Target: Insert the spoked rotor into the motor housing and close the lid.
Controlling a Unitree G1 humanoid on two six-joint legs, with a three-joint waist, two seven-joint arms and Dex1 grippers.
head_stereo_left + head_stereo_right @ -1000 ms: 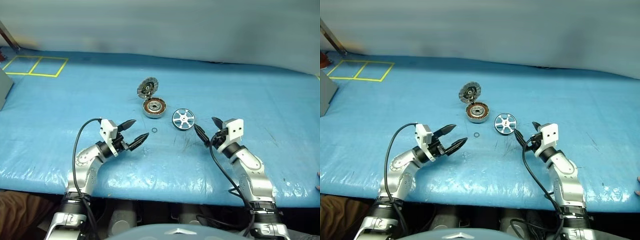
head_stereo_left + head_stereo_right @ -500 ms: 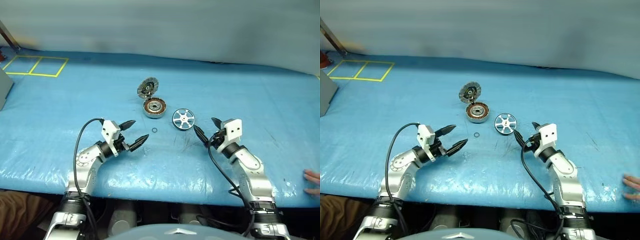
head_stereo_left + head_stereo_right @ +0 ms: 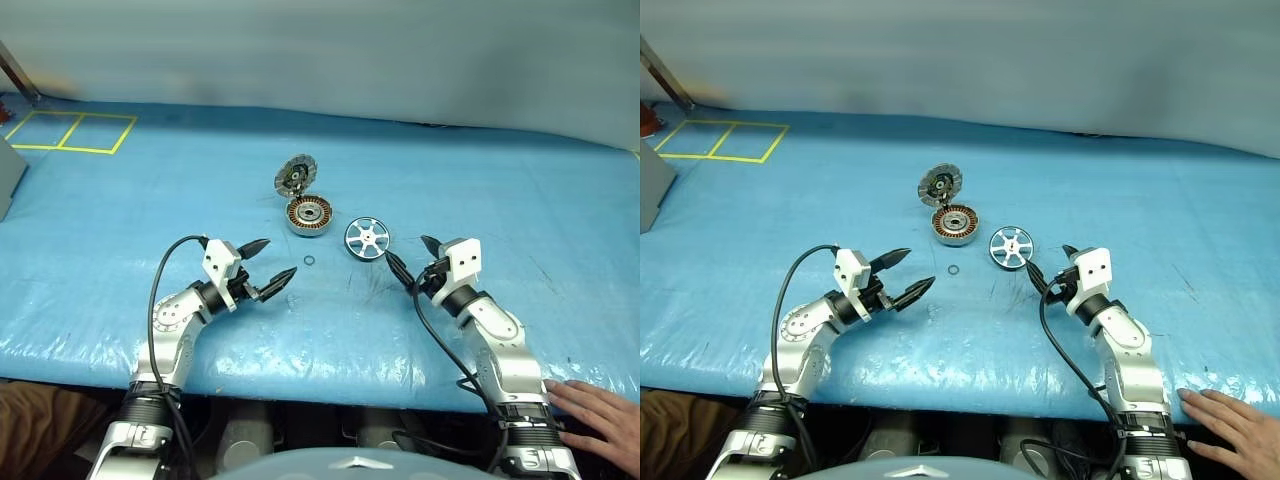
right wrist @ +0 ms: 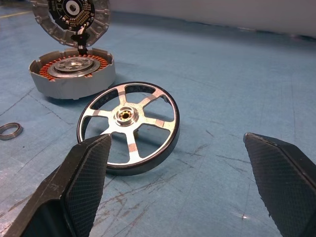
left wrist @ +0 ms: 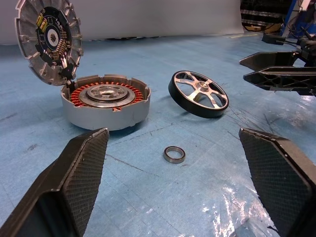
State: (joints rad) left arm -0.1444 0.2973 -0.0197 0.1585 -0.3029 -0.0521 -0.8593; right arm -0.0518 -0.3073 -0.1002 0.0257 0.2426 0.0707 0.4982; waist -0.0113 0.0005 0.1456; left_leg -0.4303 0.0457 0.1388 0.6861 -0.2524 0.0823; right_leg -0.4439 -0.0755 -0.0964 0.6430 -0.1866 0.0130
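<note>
So far nothing of the task is done, as far as the pictures show. The spoked rotor (image 3: 367,238) lies on the blue-covered desk (image 3: 500,180), tilted with one edge raised, just beside the motor housing (image 3: 308,215) and apart from it. The housing sits open, its copper coils and silver hub bare, and the lid (image 3: 293,175) stands up on edge at the housing's far side, apparently hinged there, with its dark segmented face turned toward the robot. A small metal ring (image 3: 308,261) lies loose on the desk in front of the housing. The right gripper (image 3: 410,262) has its fingers wide apart and holds nothing; it is near the rotor, on the robot's side of it, not touching. The left gripper (image 3: 270,262) is likewise spread and empty, near the ring and short of the housing. A person's hand (image 3: 598,415) rests at the desk's near right edge. Everything is left: grasping the rotor, seating it over the hub inside the housing, then folding the lid down.
</note>
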